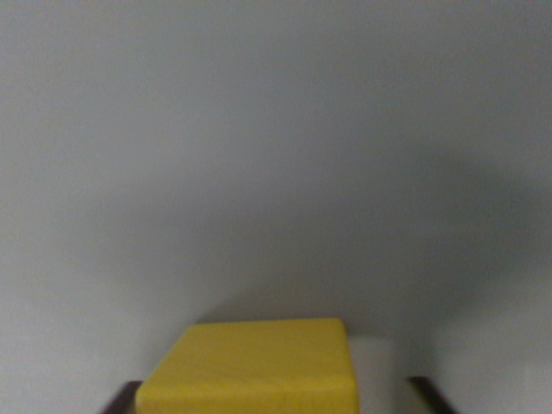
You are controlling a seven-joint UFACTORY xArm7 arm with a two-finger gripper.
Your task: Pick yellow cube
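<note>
the yellow cube sits at the bottom centre of the wrist view on a plain grey surface, between two dark fingertips standing open, only the right one apart from it, appears rigid, light and smooth, so grip opposite flat sides.

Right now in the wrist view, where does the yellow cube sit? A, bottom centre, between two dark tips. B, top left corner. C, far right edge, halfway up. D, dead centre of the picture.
A: the yellow cube sits at the bottom edge near the middle, with a dark tip at each lower side of it, on a plain grey surface.
</note>
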